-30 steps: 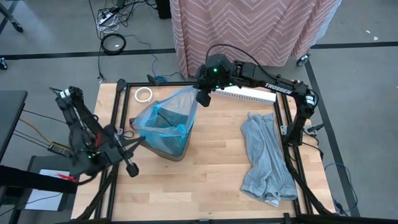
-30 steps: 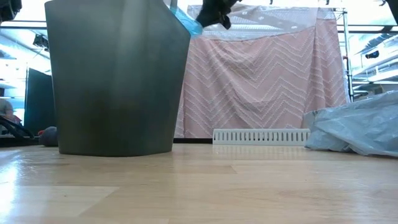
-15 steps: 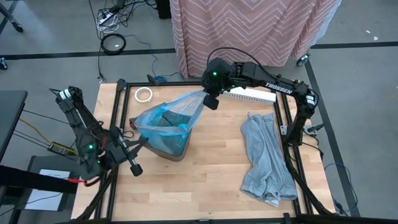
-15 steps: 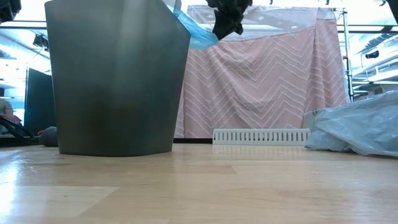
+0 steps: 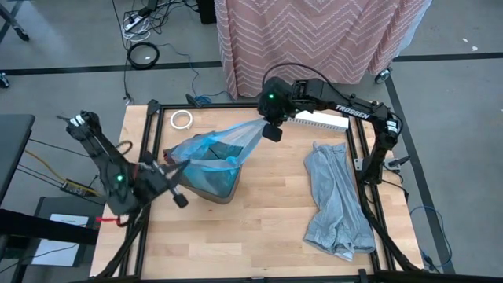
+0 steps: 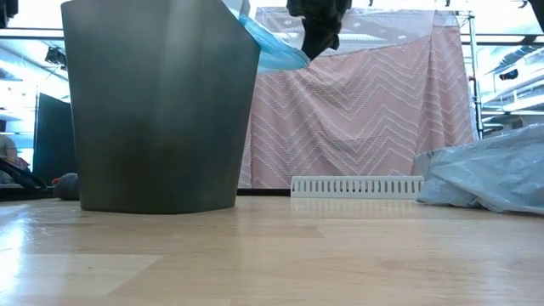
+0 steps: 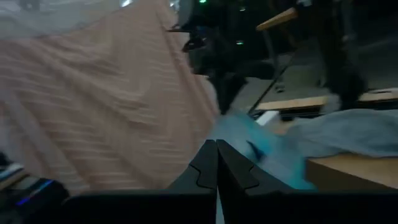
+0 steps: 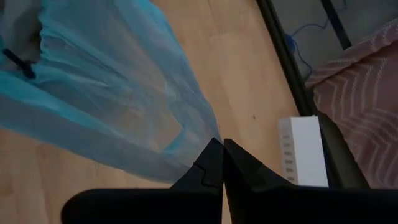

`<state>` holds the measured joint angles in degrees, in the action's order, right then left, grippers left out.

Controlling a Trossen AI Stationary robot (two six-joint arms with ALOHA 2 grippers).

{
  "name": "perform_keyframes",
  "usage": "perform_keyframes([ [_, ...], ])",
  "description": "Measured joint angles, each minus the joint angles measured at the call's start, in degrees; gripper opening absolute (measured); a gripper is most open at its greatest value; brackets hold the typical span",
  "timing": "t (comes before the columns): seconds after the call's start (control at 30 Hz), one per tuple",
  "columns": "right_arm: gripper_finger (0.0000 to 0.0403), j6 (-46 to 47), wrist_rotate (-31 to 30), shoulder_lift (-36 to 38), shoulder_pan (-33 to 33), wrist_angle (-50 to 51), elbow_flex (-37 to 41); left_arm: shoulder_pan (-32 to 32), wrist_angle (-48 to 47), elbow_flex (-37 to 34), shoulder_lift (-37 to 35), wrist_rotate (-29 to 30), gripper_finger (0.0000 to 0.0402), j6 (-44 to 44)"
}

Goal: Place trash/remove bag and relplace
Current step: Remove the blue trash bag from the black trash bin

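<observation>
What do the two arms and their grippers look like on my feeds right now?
Both are dark, near-black jointed arms. The right arm bears white TROSSEN lettering, a black cable looping above it and a green light by its wrist. The left arm shows a green light too. The left gripper and right gripper have slim, black, notched fingers.

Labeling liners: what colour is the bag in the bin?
Translucent light blue bag, shown best in the right wrist view, pinched by the right gripper.
</observation>
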<state>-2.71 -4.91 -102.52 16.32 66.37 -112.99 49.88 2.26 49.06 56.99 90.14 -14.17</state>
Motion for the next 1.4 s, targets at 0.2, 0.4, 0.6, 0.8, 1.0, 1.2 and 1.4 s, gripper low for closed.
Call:
perform_keyframes([
  [0.2,0.0,-0.5,0.4,0.0,0.0,-0.3,0.0,-5.5,5.2,10.2,-2.6,0.1,0.0015,-3.4],
  [0.4,0.0,-1.7,0.6,0.0,0.0,-0.3,0.0,-7.3,13.2,22.6,-3.6,0.0,0.0018,-3.7],
  [0.6,0.0,-2.5,2.1,0.0,0.0,-1.1,0.0,-3.4,12.9,36.5,-3.4,-0.3,0.0019,-4.9],
  [0.8,0.0,-3.5,2.2,0.0,0.0,-2.3,0.0,5.3,13.2,47.4,-3.6,-0.4,0.0019,-0.6],
  [1.0,0.0,-3.5,3.1,0.0,0.0,-2.9,0.0,18.5,11.6,55.0,-3.4,-0.2,0.0019,-0.4],
  [1.2,0.0,-3.5,3.2,0.0,0.0,-4.0,0.0,32.2,11.5,57.9,-3.5,-0.1,0.0019,-2.2],
  [1.4,0.0,-3.5,3.2,0.0,0.0,-4.0,0.0,41.8,10.1,58.1,-3.6,0.0,0.0011,-6.7],
])
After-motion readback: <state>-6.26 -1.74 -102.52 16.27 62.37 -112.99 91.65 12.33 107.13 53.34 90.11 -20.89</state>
